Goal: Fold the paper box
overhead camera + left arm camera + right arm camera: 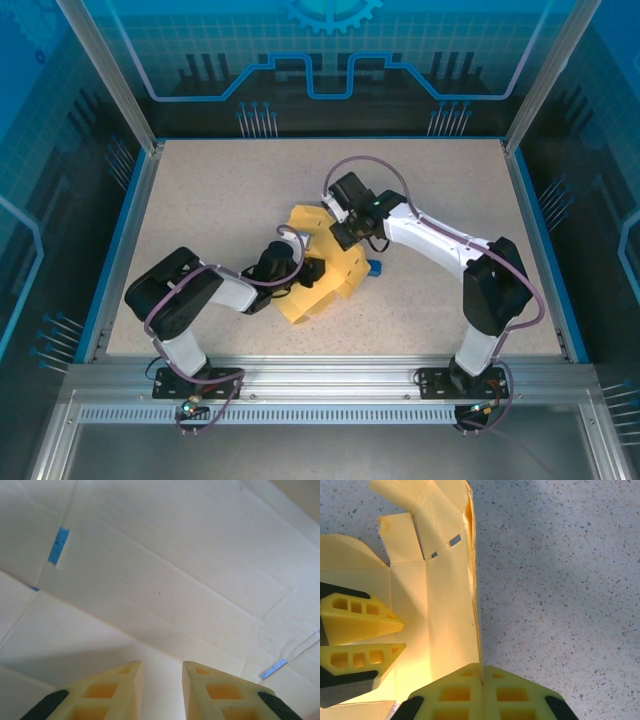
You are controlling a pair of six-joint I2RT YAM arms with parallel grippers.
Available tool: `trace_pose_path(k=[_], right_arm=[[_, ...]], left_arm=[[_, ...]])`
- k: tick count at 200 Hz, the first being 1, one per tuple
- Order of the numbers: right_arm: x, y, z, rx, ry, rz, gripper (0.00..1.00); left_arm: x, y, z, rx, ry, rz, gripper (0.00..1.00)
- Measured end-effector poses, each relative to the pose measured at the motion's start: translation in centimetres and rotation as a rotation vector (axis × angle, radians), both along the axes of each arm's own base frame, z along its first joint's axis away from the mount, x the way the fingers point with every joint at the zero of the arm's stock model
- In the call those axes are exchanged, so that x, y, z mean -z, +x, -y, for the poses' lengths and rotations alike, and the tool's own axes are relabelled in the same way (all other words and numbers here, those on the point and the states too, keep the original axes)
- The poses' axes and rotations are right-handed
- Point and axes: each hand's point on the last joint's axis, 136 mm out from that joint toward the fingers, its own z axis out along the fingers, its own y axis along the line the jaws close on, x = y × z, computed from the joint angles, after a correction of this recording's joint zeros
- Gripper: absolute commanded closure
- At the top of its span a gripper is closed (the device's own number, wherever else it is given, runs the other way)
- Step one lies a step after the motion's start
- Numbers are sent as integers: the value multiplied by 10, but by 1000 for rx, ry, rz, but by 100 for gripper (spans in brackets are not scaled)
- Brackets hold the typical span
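The paper box [305, 300] lies partly folded in the middle of the speckled table [220, 200], a pale yellow sheet with some panels flat and others raised. In the right wrist view, the box [445, 605] has one long wall standing on edge, and a flap at its far end carries two small slots [455, 541].

One small blue cube [374, 267] sits on the table just beside the box's right edge, near the right arm's wrist. Both arms reach in over the sheet and cover much of its centre in the top view.

There is one box, one cube and two grippers. The right gripper [482, 672] is clenched on the upright wall, with the thin card pinched between its fingertips. It sits at the box's far side [345, 238]. The left gripper [402, 635] rests over the flat panel with its fingers [125, 690] a narrow gap apart and nothing between them.
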Motion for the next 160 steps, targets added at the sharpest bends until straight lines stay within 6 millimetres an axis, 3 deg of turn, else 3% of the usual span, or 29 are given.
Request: trace_pose_path(k=[31,54,75,160], right_arm=[[1,3,7,2,-16,1,100],[3,4,9,-3,-27,-3,100],[5,5,8,-4,-32,-8,100],[0,-2,-10,-13,-12,11,100]], left_arm=[[6,-2,-1,-2,11,-21,81],[21,-4,-3,-5,30,-57,86],[21,2,3,-2,19,-46,89],[20,12,10,-1,-16,-4,91]])
